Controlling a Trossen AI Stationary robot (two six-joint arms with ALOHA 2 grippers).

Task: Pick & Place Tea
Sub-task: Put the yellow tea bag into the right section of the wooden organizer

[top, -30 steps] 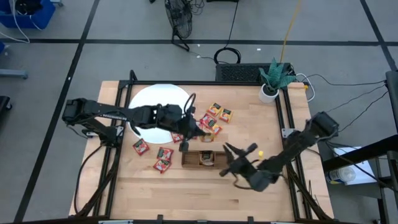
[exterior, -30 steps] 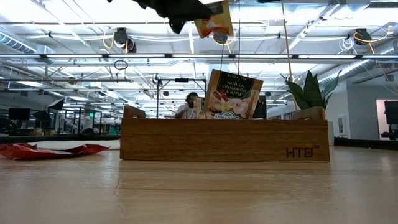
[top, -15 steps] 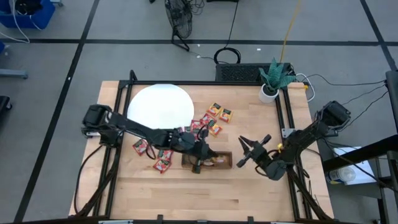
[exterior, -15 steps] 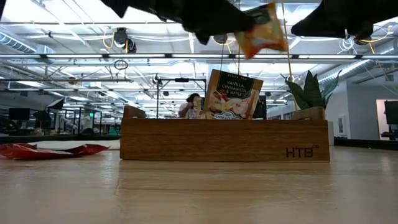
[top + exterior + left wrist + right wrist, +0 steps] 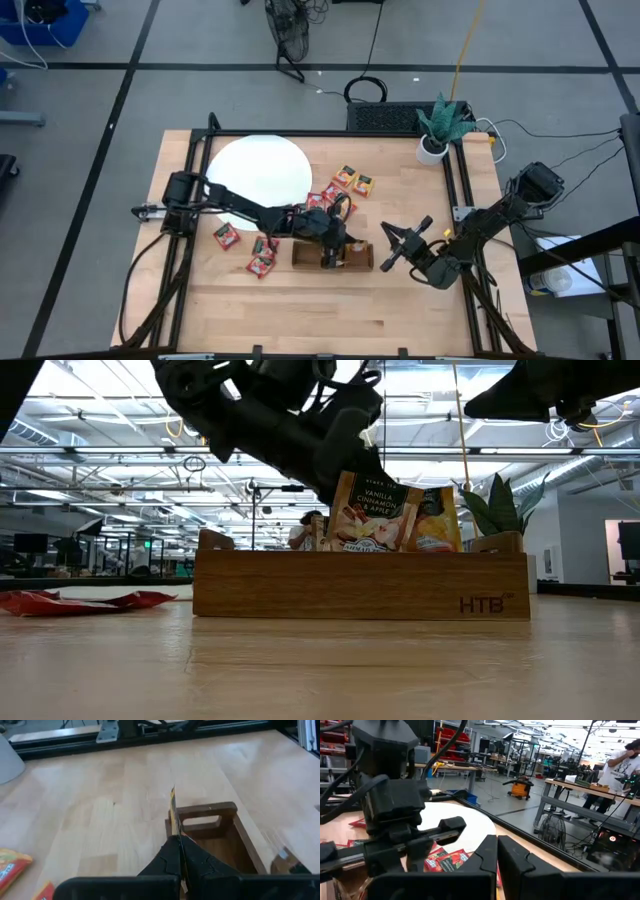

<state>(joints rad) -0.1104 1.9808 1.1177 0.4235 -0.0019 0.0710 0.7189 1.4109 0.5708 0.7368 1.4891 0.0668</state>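
The left gripper [image 5: 178,851] had its two fingers pinched together on the edge of an orange-yellow sachet [image 5: 172,812], holding it upright and edge-on over the wooden tray [image 5: 212,832]. In the low view that sachet [image 5: 436,518] stood partly down inside the tray [image 5: 360,586], just beside a Vanilla Cinnamon & Apple sachet [image 5: 372,512] already standing there, with the dark left arm sloping down onto them. From above, the left gripper [image 5: 332,247] sat right over the tray [image 5: 333,256], so the placing looked to be in its last stage: the sachet was lowered in but not yet let go.

The right gripper [image 5: 404,243] hung just past the tray's end, well clear of the tea, its fingers spread apart and holding nothing; it seemed to be waiting.

As for progress, at least one sachet was in the tray and one more was going in. Much was left. A cluster of loose sachets [image 5: 345,186] lay on the table between the tray and the white disc [image 5: 257,169], and a few red sachets [image 5: 263,255] lay on the tray's other side, near the left arm. How many sachets the tray held in all could not be told. The task looked less than half done.
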